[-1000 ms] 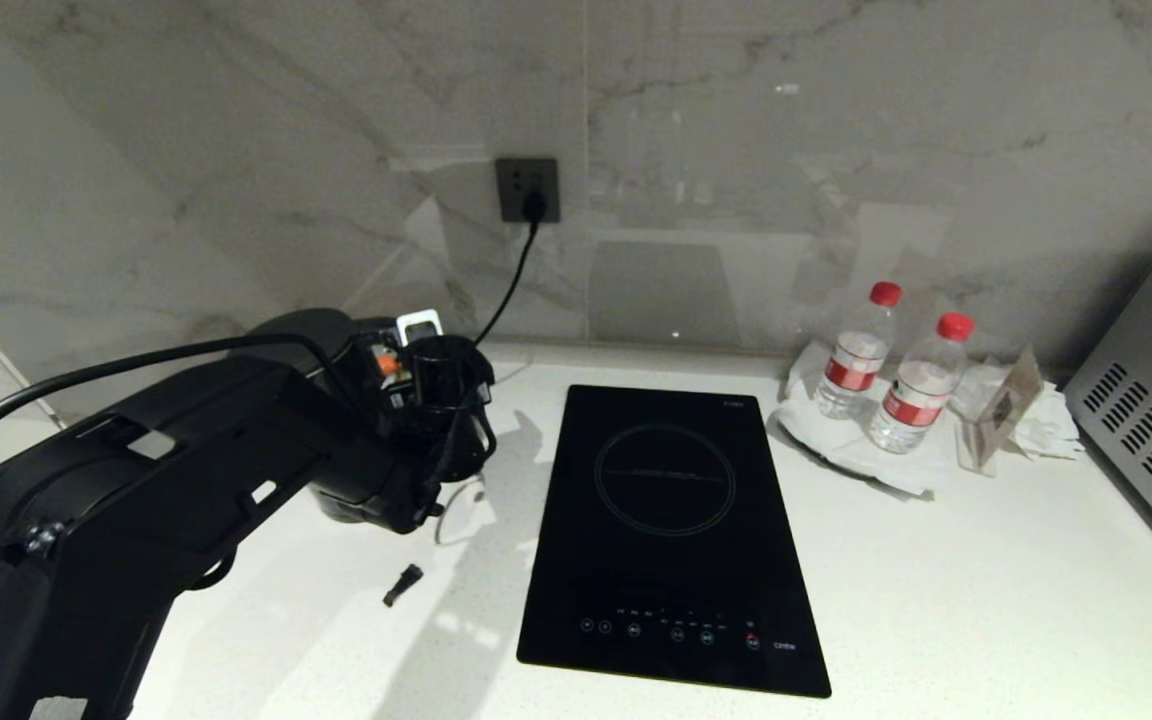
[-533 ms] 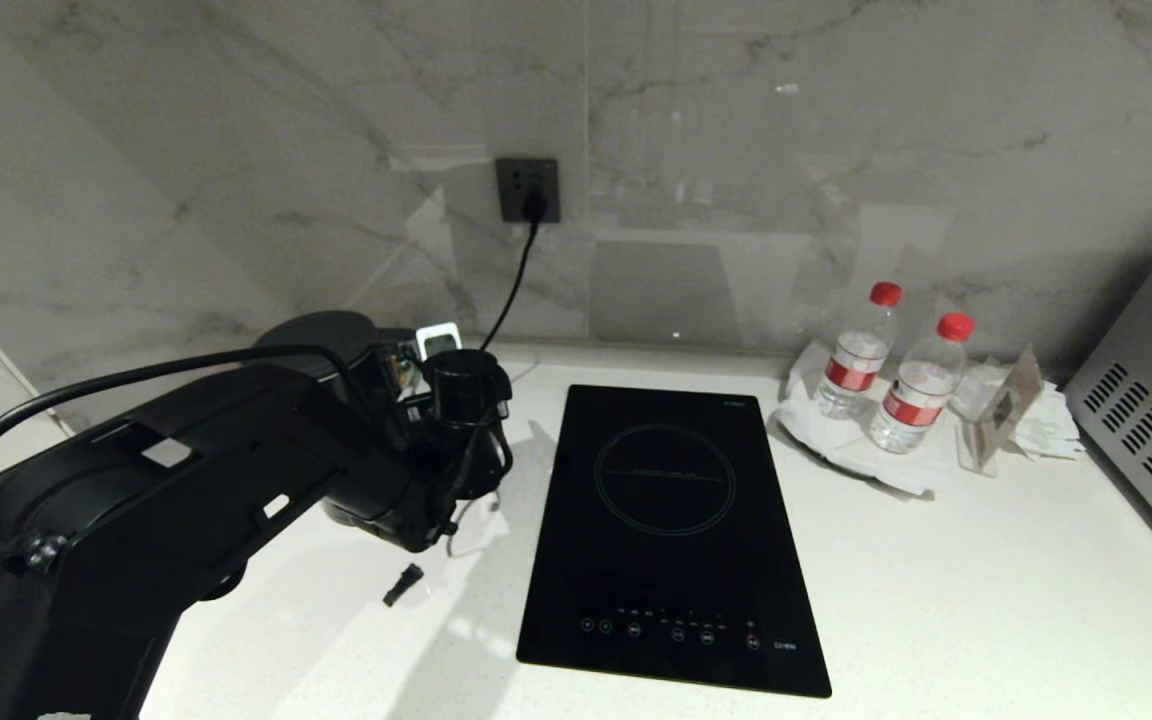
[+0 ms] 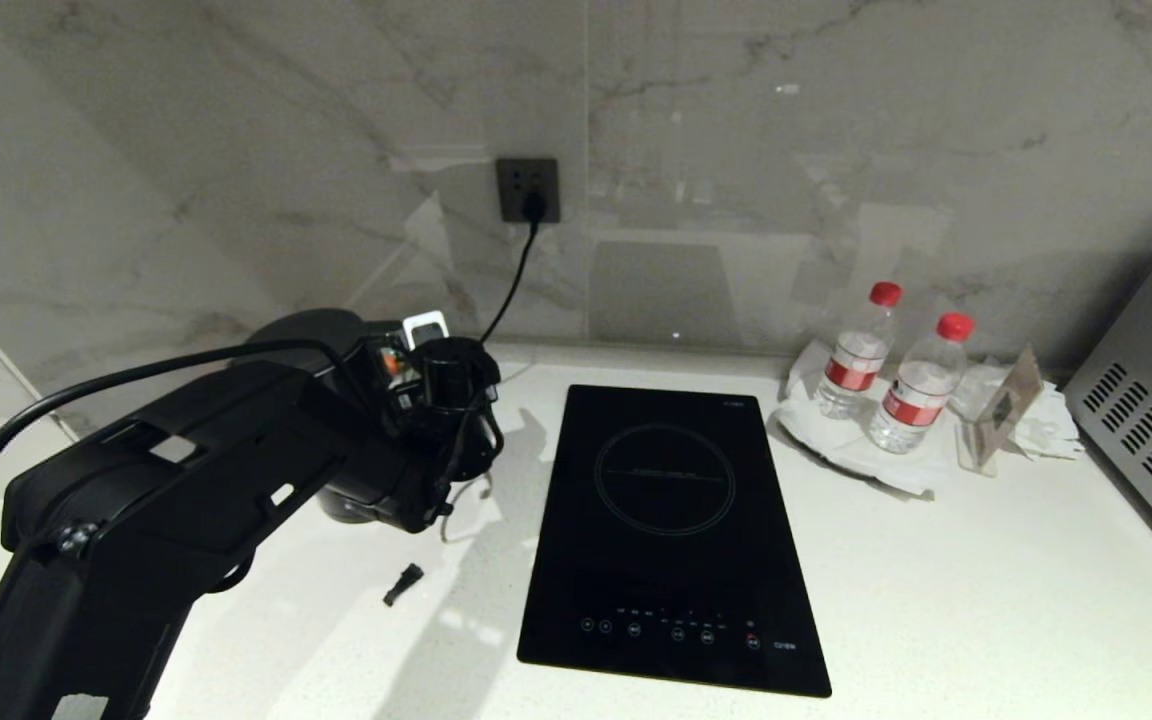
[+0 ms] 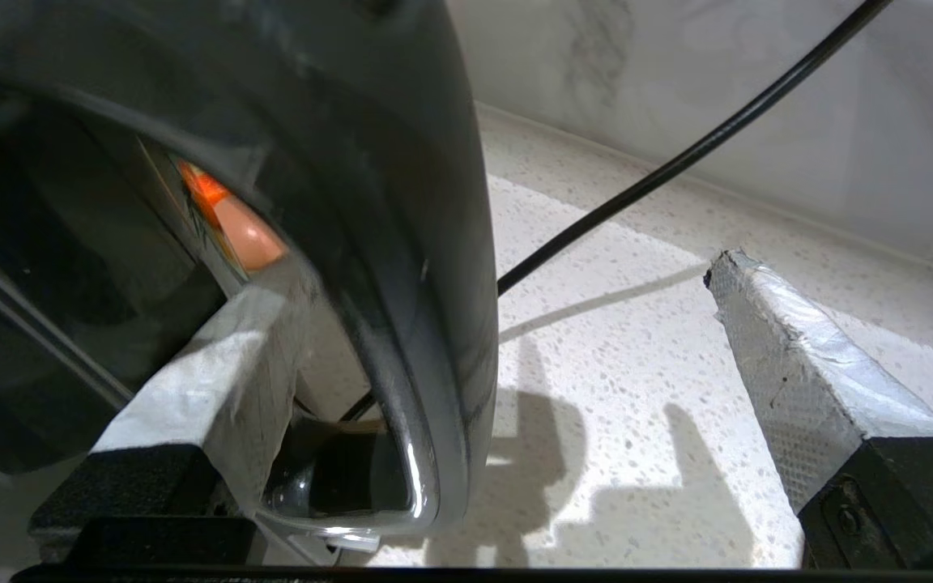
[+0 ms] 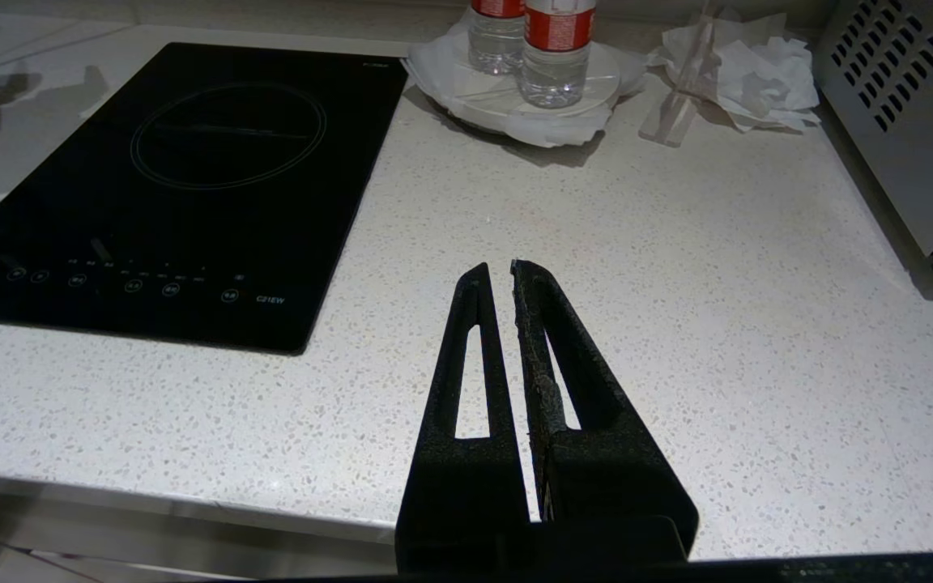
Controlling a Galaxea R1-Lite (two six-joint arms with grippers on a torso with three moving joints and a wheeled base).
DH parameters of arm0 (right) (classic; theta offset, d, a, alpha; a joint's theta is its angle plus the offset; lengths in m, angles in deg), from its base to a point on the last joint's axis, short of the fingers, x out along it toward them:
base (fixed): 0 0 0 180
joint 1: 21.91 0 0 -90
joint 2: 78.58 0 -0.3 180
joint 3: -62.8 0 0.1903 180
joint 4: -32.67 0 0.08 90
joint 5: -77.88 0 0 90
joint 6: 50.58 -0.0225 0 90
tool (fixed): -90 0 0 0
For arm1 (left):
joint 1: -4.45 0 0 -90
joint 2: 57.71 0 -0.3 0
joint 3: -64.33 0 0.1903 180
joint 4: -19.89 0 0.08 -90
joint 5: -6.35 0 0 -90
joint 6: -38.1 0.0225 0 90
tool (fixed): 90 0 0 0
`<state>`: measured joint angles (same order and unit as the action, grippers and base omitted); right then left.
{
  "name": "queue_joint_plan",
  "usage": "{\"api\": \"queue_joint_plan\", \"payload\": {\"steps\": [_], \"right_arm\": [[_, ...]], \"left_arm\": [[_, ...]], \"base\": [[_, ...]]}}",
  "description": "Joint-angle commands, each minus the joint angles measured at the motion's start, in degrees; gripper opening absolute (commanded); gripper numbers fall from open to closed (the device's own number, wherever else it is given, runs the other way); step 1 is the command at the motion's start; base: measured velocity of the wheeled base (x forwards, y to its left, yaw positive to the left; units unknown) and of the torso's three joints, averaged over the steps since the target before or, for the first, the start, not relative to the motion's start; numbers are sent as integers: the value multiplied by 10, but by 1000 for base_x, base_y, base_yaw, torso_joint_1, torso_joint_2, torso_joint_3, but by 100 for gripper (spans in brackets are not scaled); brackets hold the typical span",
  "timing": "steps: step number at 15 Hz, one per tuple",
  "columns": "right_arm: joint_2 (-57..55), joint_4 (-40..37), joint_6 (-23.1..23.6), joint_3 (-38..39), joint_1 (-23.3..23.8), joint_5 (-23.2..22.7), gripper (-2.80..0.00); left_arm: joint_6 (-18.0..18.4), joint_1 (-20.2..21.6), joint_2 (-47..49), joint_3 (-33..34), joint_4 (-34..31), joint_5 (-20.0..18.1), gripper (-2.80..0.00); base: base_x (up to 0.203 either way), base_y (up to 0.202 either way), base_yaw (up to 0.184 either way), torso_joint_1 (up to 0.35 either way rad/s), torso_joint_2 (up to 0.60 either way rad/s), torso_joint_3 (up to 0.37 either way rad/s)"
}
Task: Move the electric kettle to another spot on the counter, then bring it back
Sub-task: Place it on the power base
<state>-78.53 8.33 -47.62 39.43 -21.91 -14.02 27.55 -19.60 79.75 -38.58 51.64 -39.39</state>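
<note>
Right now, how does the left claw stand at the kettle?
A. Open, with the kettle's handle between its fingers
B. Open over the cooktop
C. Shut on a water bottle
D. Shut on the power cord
A: in the left wrist view the left claw is open, its taped fingers spread to either side of the electric kettle's handle.

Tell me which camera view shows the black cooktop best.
The head view: the whole cooktop lies unobstructed, ring and buttons visible. The right wrist view shows most of it, cut off at the picture's edge. The left wrist view shows none of it.
</note>
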Motion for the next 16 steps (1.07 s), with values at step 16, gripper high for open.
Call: {"api": "queue_joint_plan", "payload": {"steps": [16], "right_arm": [[0, 0, -1, 0, 0, 0, -280]], "left_arm": [[-2, -35, -2, 34, 2, 26, 0]], "base": [[0, 0, 0, 0, 0, 0]]}}
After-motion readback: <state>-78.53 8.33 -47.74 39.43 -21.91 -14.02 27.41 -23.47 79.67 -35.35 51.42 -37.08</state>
